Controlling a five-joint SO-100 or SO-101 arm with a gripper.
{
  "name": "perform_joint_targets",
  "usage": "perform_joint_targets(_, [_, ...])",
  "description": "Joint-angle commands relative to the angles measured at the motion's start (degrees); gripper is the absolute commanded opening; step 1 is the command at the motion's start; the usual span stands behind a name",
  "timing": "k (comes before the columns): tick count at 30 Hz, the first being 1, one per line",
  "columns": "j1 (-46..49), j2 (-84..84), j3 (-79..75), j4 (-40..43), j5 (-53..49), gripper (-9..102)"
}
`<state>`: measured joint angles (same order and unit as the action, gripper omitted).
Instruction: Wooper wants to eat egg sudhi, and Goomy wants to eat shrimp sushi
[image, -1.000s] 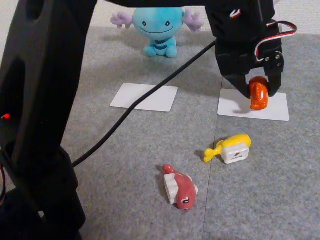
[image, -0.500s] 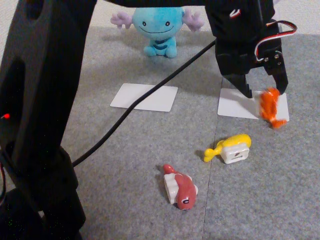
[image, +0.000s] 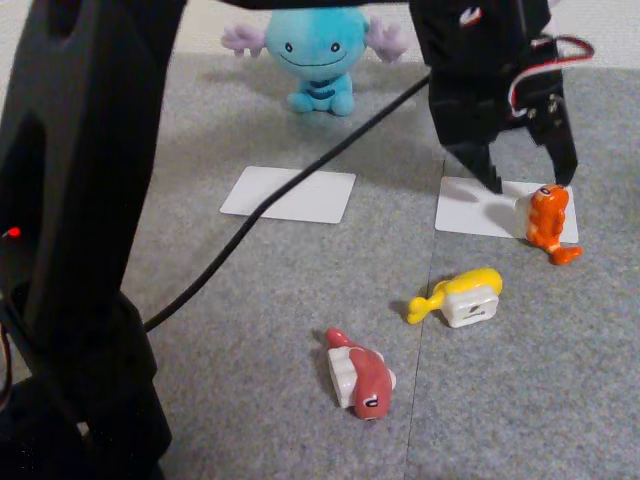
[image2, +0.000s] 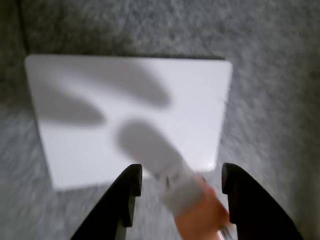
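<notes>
Wooper (image: 315, 55), a light-blue plush, sits at the back of the grey mat. Goomy is out of view. My gripper (image: 528, 182) hangs open just above the right white card (image: 478, 212). The shrimp sushi (image: 546, 220), orange-topped, lies free on that card's right edge, below and slightly right of my fingers. In the wrist view it is a blurred white-and-orange shape (image2: 196, 205) between my spread fingers (image2: 127, 195), at the near edge of the card (image2: 130, 115). The egg sudhi (image: 462, 295), yellow-topped, lies on the mat in front of the card.
A second white card (image: 290, 193) lies in front of Wooper. A dark-red-topped sushi (image: 360, 375) rests on its side near the front. A black cable (image: 290, 200) crosses the mat diagonally, and the arm's black base (image: 80, 250) fills the left side.
The gripper went from shut on the shrimp sushi to open. The sushi dropped and settled on the right card's right edge, while the gripper stayed at about the same height.
</notes>
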<state>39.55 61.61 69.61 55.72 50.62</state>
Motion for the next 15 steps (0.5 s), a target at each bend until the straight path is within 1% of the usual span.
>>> perform_joint_targets(1, [0.26,10.02,-3.43,4.92,0.35,19])
perform_joint_targets(6, [0.0,19.69,-2.9,19.34,-0.7,19])
perform_joint_targets(10, [1.05,23.29,-2.72,28.04,-3.25,18])
perform_joint_targets(12, [3.08,23.64,-2.72,30.32,-5.62,18])
perform_joint_targets(15, [8.17,23.55,-2.72,29.44,-9.58,18])
